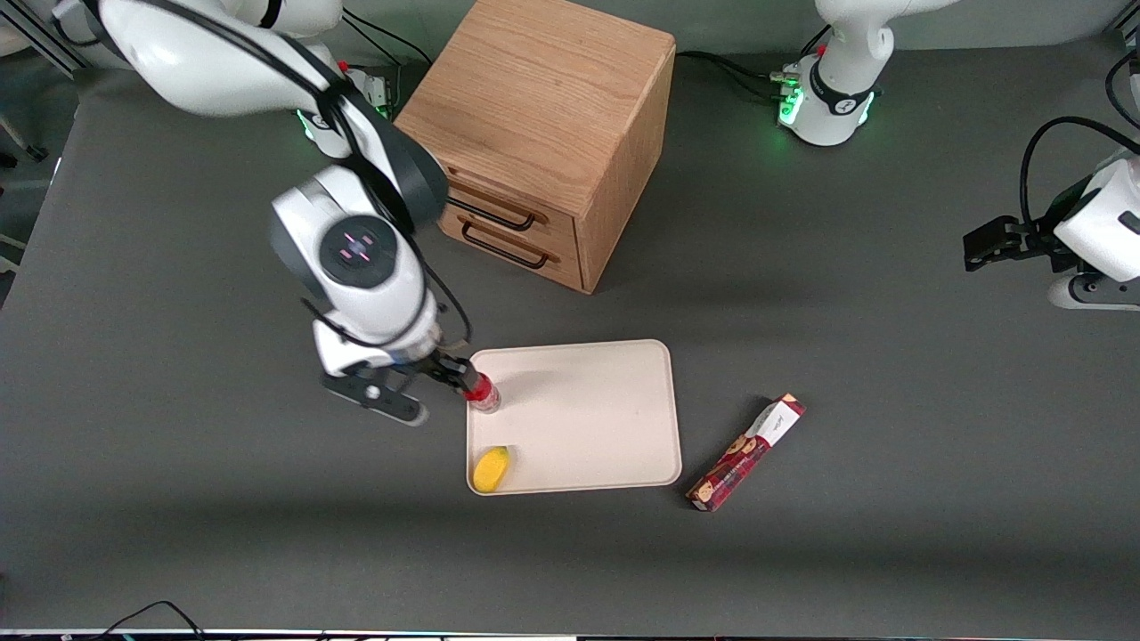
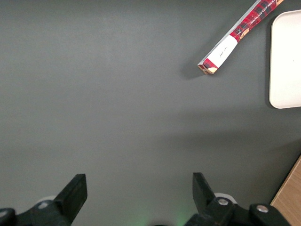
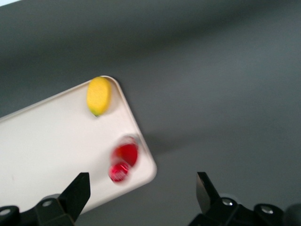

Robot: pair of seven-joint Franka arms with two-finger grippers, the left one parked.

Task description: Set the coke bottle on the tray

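Note:
The small red coke bottle (image 1: 484,394) stands upright on the cream tray (image 1: 606,418), close to the rim on the working arm's end, near a corner. In the right wrist view I look down on its red cap (image 3: 123,162) on the tray (image 3: 47,150). My right gripper (image 1: 445,369) hangs just beside and above the bottle, over the tray's edge. In the wrist view the gripper (image 3: 141,197) is open wide, and its fingers hold nothing. The bottle stands free of them.
A yellow lemon-like object (image 1: 491,468) lies in the tray corner nearer the front camera than the bottle. A long dark-red snack box (image 1: 745,452) lies on the table beside the tray, toward the parked arm. A wooden drawer cabinet (image 1: 543,125) stands farther back.

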